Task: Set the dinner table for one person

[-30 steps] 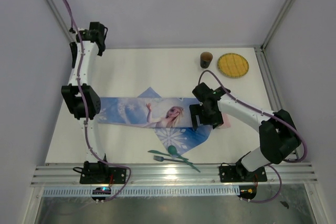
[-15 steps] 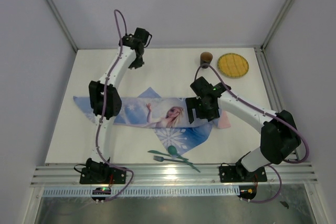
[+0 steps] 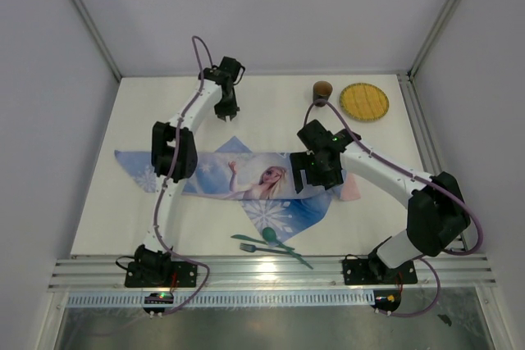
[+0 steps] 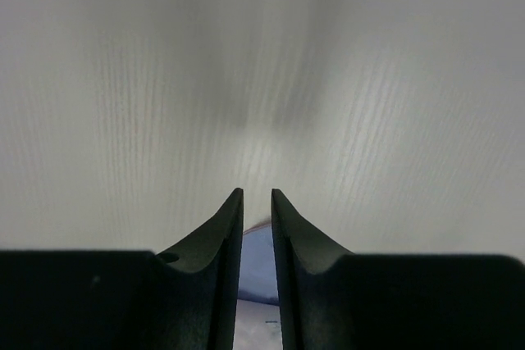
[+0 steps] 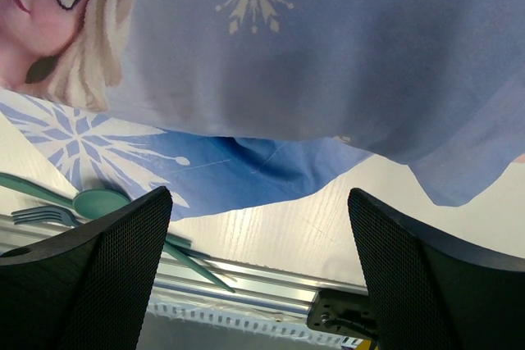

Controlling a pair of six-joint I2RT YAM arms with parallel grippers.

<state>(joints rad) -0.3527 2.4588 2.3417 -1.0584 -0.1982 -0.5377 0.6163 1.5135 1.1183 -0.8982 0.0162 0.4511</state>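
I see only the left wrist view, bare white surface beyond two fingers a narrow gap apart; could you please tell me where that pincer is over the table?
Observer: The left pincer points down at bare table just beyond the far edge of the blue printed cloth.
Operator: Thank you. Is any cutlery close to it?
Observer: No. The teal spoon and fork lie at the near edge, beside the cloth's lowest corner.
Operator: And what is the other arm doing, please?
Observer: The right pincer is open above the cloth's right end, with nothing between its fingers.
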